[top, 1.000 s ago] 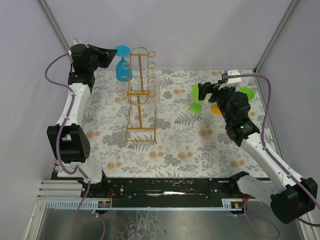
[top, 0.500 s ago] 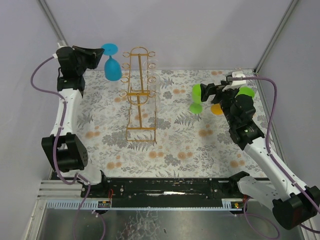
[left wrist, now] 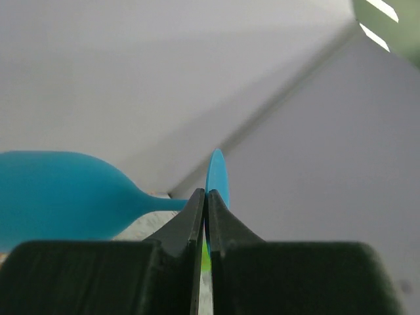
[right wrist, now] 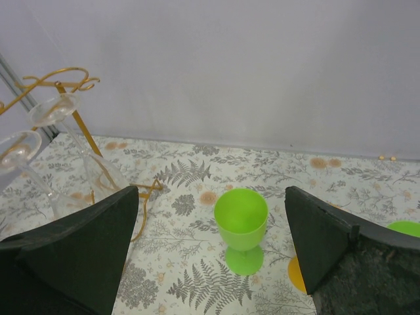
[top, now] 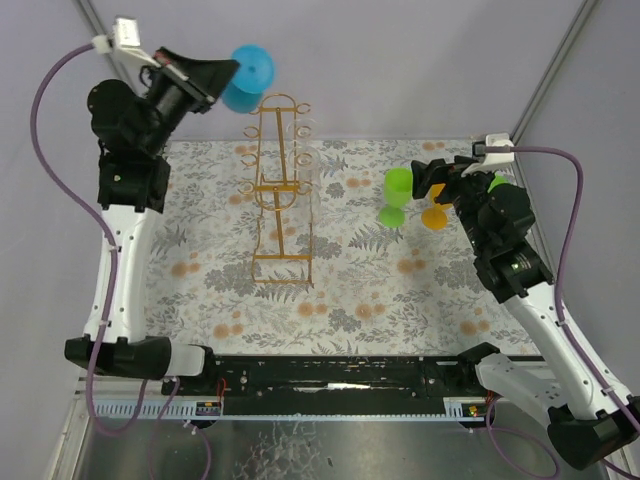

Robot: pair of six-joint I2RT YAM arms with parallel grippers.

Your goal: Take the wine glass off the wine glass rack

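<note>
We see patterned table (top: pixel 380 290); wine glass rack (top: pixel 277 190) upright at left-centre, clear glasses (right wrist: pixel 52 108) hanging on it. Left gripper (top: pixel 222 72) high, left of rack top; fingers clamped on foot of blue wine glass (top: pixel 248 78), glass off rack, not touching it. Right gripper (top: pixel 428 180) jaws wide apart, holding nothing, near upright green wine glass (right wrist: pixel 241 226) on table.

Left gripper (top: pixel 230 68) high, clamped tight; right gripper (top: pixel 428 178) lower, spread wide.
</note>
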